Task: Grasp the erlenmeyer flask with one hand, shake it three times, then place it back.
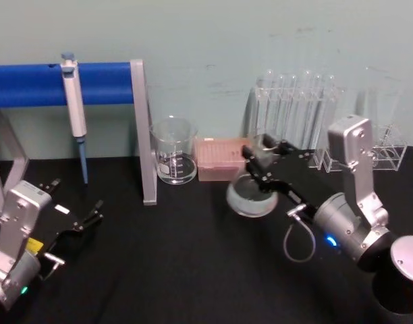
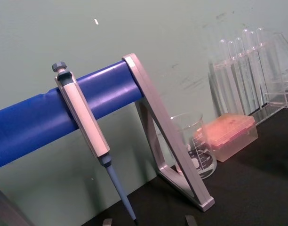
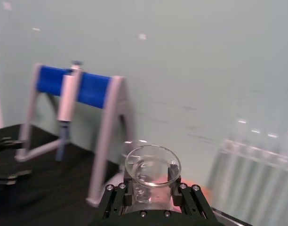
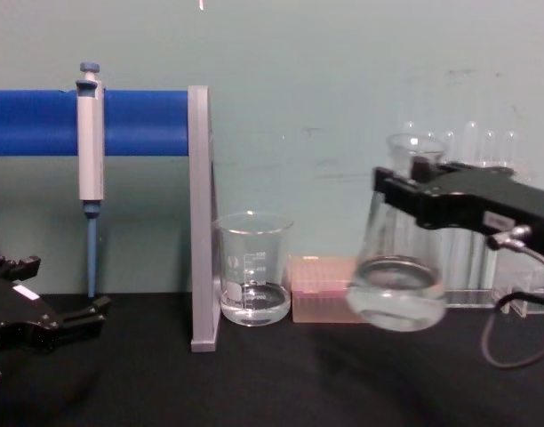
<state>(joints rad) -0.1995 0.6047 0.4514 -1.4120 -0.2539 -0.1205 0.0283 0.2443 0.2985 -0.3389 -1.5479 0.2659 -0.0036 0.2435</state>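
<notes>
Right gripper clamped around neck of the erlenmeyer flask, long axis near upright, base hanging clear above the black table right of the beaker; left gripper parked near-left, jaws apart, empty.

right pincer aloft, clamped on the erlenmeyer flask, left pincer low and open.

A plain pale green wall closes the scene behind, evenly lit, with faint dark scuff marks and one small bright fleck high up. Below it lies a matte black table top. At the table's back left stands a grey frame carrying a thick blue horizontal bar.
</notes>
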